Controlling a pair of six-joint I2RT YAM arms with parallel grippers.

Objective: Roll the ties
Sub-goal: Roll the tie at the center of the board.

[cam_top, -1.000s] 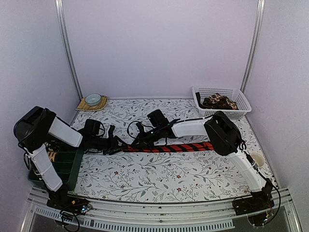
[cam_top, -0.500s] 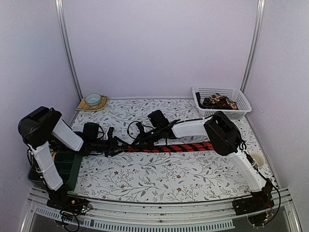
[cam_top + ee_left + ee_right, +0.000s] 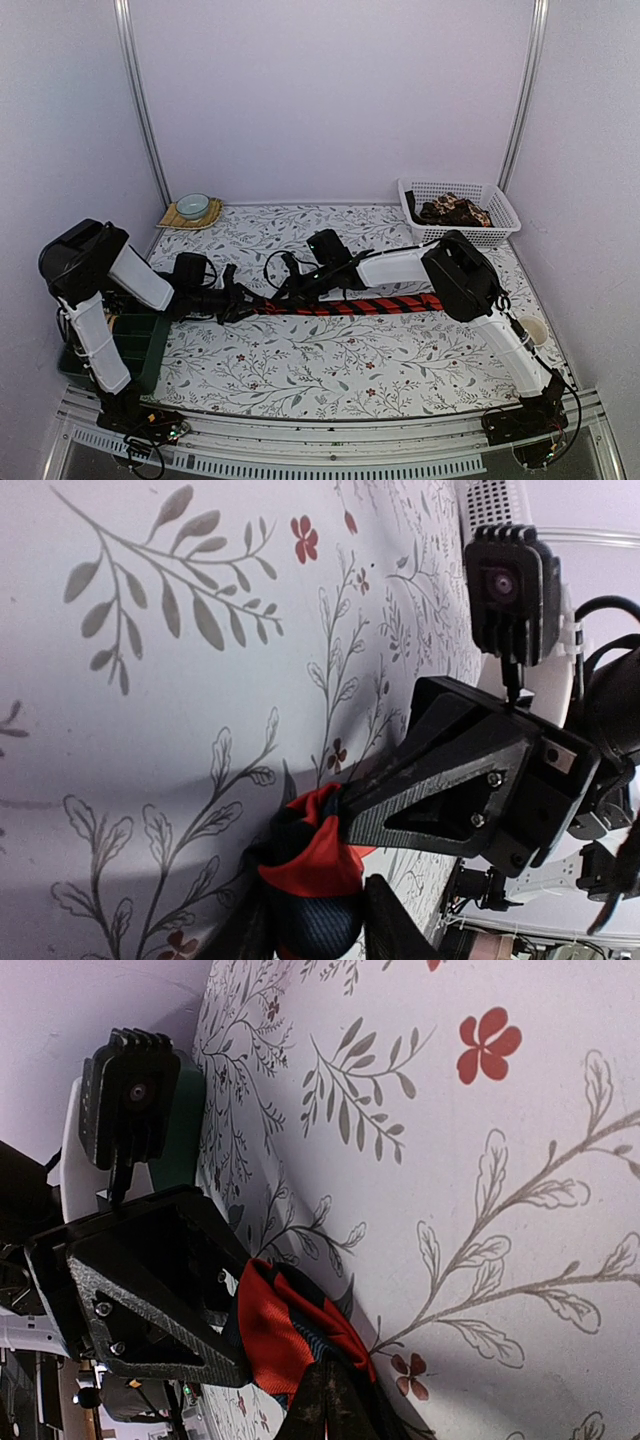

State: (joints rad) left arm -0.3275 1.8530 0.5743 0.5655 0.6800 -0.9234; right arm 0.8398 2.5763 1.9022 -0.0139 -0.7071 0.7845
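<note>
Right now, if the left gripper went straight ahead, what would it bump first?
The left gripper would meet the tie's bunched end, which sits between its fingers. Right behind that is probably the right gripper, pinching the same tie.

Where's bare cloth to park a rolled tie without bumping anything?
Two bare patches of cloth: the near strip in front of the red tie, and the far strip between bowl and basket. It's crowded mid-left, where left hand and right hand meet on the tie's end.
</note>
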